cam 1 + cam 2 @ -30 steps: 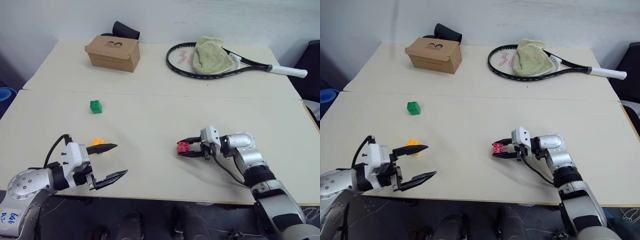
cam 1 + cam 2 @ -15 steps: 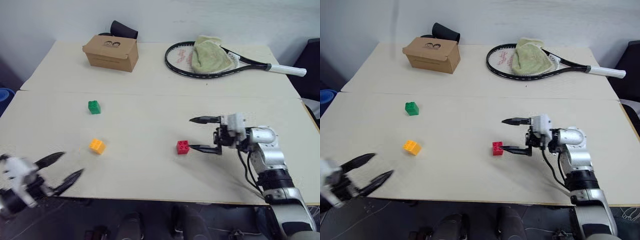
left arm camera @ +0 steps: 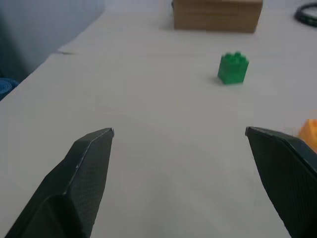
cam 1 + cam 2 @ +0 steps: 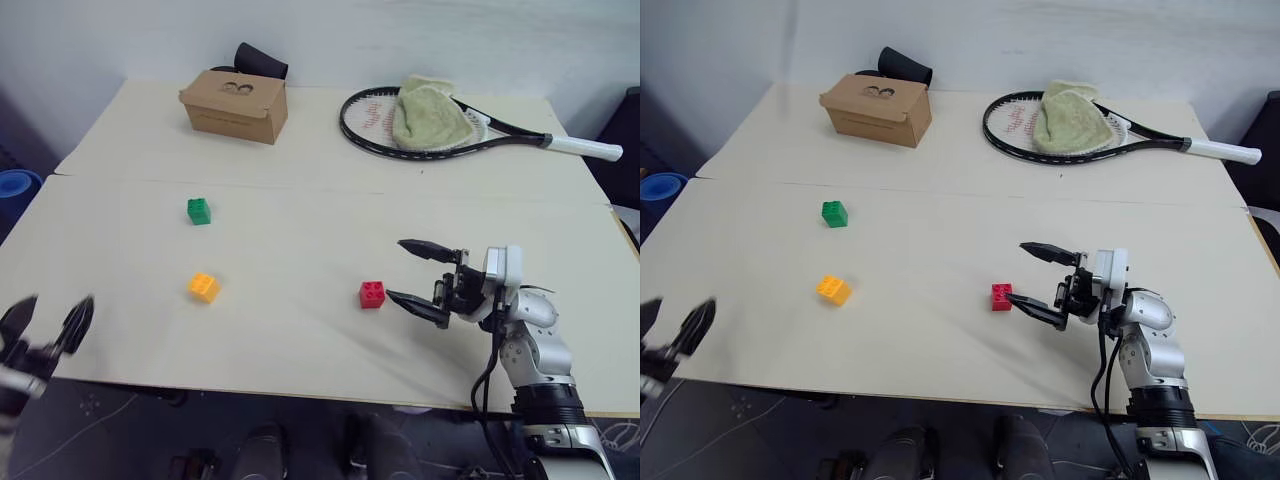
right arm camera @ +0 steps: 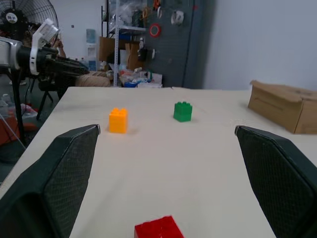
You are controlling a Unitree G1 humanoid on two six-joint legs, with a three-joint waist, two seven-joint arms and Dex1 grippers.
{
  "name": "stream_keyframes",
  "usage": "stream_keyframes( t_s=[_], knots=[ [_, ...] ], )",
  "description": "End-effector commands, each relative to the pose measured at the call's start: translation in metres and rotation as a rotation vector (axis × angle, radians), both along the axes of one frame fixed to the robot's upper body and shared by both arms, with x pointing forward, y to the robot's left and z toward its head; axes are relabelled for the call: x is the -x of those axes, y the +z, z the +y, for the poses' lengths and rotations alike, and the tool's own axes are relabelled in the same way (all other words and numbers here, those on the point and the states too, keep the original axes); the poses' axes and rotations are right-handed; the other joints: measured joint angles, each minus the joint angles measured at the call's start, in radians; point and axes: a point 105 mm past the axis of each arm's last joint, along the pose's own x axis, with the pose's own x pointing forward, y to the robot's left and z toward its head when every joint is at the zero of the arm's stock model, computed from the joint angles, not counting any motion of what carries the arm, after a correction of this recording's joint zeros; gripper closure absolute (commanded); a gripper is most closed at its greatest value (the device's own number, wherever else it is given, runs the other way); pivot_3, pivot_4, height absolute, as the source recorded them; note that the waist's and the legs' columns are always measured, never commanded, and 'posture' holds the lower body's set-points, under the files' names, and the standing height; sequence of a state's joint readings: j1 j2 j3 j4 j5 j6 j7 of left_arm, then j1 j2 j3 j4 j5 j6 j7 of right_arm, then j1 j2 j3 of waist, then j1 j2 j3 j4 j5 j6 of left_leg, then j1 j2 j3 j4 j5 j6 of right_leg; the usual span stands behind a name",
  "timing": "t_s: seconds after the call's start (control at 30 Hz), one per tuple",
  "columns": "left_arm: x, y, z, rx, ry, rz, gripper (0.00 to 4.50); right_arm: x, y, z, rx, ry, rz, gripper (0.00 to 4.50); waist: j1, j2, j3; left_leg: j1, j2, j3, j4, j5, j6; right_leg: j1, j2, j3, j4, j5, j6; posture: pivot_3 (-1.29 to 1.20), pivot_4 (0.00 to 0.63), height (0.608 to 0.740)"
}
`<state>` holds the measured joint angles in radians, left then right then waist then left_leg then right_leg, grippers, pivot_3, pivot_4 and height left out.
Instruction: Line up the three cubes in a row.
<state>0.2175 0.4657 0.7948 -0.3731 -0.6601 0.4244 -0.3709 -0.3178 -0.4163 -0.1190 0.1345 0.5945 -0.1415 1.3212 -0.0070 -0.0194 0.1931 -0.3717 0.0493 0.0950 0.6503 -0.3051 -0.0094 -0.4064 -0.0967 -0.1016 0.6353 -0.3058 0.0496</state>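
i see my right claw (image 4: 412, 272) spread wide and holding nothing, just beside the red brick (image 4: 372, 294) that sits on the table (image 4: 300, 250). my left claw (image 4: 48, 322) hangs open past the table's near left edge, well apart from the orange brick (image 4: 203, 287). the green brick (image 4: 199, 211) stands farther back, toward the cardboard box (image 4: 235, 104), so the three bricks form no row yet.
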Motion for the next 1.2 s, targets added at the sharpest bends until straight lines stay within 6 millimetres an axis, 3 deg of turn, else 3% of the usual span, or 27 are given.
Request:
stream_keyframes(
  t_s=[0.03,0.13,0.33,0.4,0.43,0.47,0.57,0.7,0.9,1.17,1.2],
  knots=[
    [-0.023,0.024,-0.019,0.055,0.005,-0.041,0.00,0.002,0.012,-0.001,-0.022,-0.024,-0.066,0.02,0.003,0.000,0.000,0.000,0.000,0.000,0.000,0.000,0.000,0.000,0.000,0.000,0.000,0.000,0.000,0.00,0.150,0.740],
    [-0.059,0.040,-0.037,0.093,0.008,-0.058,0.00,-0.001,0.015,-0.002,-0.042,-0.053,-0.074,0.02,0.004,-0.001,0.000,0.000,0.000,0.001,-0.002,0.003,0.002,-0.001,0.001,0.000,0.000,0.000,0.000,0.00,0.150,0.740],
    [-0.065,0.044,-0.040,0.104,0.023,-0.044,0.00,-0.002,0.015,-0.002,-0.045,-0.059,-0.075,0.02,-0.022,-0.001,0.000,0.000,0.001,0.006,-0.003,0.005,-0.003,-0.003,0.003,0.002,0.002,0.000,0.000,0.00,0.150,0.740],
    [-0.135,0.029,-0.056,0.134,0.060,0.066,0.00,-0.005,0.020,0.009,-0.057,-0.054,-0.086,0.02,-0.005,-0.001,0.000,0.001,0.001,0.006,-0.002,0.005,-0.003,-0.002,0.003,0.002,0.001,0.000,0.000,0.00,0.150,0.740],
    [-0.158,0.028,-0.064,0.105,0.082,0.100,0.00,-0.007,0.022,0.013,-0.059,-0.052,-0.090,0.02,0.017,-0.002,0.001,0.000,-0.002,0.003,0.000,0.006,0.000,-0.002,0.002,0.000,0.002,0.000,0.000,0.00,0.150,0.740],
    [-0.173,0.027,-0.068,0.087,0.100,0.120,0.00,-0.007,0.023,0.016,-0.061,-0.049,-0.093,0.02,0.022,-0.003,0.000,-0.001,-0.002,0.001,0.001,0.009,0.001,-0.001,0.003,-0.003,0.002,0.002,-0.001,0.00,0.150,0.740],
    [-0.194,0.026,-0.072,0.079,0.130,0.118,0.00,-0.005,0.024,0.018,-0.062,-0.047,-0.096,0.02,0.028,-0.004,0.000,0.000,-0.002,0.003,-0.001,0.010,0.001,-0.001,0.003,-0.002,0.000,0.007,-0.001,0.00,0.150,0.740],
    [-0.203,0.025,-0.074,0.091,0.118,0.111,0.00,-0.004,0.024,0.018,-0.060,-0.048,-0.098,0.02,0.003,-0.005,0.000,-0.003,0.001,0.013,-0.002,0.009,-0.002,-0.007,0.003,-0.004,0.000,0.007,0.001,0.00,0.150,0.740],
    [-0.224,0.010,-0.097,0.049,0.064,0.193,0.00,-0.004,0.023,0.021,-0.073,-0.060,-0.095,0.02,0.007,-0.006,0.000,-0.004,0.001,0.020,0.000,0.008,0.000,-0.009,0.002,-0.014,-0.002,0.008,0.002,0.00,0.150,0.740],
    [-0.227,-0.009,-0.109,-0.035,0.053,0.285,0.00,-0.003,0.023,0.022,-0.077,-0.064,-0.094,0.02,0.004,-0.006,0.000,0.000,0.000,0.023,0.001,0.007,0.003,-0.008,0.000,-0.008,-0.004,0.011,0.006,0.00,0.150,0.740],
    [-0.226,-0.012,-0.107,-0.041,0.068,0.293,0.20,-0.003,0.023,0.022,-0.077,-0.067,-0.095,0.00,0.005,-0.006,0.001,0.000,0.000,0.023,0.001,0.007,0.003,-0.008,0.000,-0.008,-0.003,0.011,0.006,0.00,0.150,0.740]
  ],
)
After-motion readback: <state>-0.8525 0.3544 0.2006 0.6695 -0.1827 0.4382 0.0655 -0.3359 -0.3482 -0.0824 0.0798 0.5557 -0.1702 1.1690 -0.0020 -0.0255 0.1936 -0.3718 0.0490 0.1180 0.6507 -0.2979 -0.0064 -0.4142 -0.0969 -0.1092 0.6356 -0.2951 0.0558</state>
